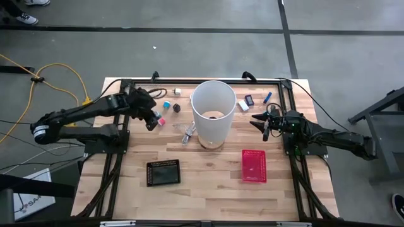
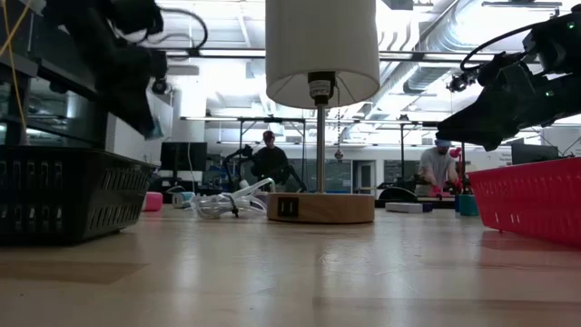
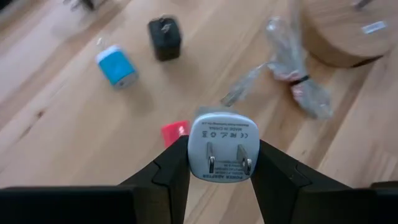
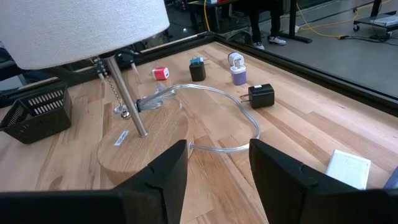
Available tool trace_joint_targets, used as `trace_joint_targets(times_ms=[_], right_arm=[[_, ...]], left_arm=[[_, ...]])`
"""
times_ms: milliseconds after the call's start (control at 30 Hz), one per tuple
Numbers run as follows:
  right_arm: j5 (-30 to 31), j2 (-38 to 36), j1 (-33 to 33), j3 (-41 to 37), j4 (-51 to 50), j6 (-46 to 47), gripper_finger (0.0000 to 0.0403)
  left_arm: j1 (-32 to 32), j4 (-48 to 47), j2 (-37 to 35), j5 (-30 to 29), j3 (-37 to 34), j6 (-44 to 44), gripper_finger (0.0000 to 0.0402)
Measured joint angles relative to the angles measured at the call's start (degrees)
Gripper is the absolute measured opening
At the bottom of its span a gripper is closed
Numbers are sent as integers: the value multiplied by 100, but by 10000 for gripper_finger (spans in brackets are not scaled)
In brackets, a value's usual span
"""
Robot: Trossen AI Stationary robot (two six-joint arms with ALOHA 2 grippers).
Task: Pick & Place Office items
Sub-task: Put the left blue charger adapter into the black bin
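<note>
White plastic shows between the left gripper's fingers: they are clamped on a white power adapter, its two metal prongs facing the wrist camera, held up off the wooden table at the lamp's left. Below it on the boards lie a pink adapter, a blue one and a black one, with the lamp's bundled clear cord nearby. The lamp stands mid-table on a round wooden base. The right gripper hovers off the table at the lamp's right, fingers apart and holding nothing. Near it lies a white block. A black basket and a red basket sit toward the front edge.
</note>
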Motion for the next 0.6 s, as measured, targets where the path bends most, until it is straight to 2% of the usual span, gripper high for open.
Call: trace_joint_targets(times_ms=[333, 600], right_arm=[[-1, -1, 0, 1, 0, 0, 160], [0, 1, -2, 0, 0, 0, 160]], left_arm=[[-1854, -578, 105, -868, 532, -1035, 133], [-3383, -581, 477, -1134, 578, -2080, 133]])
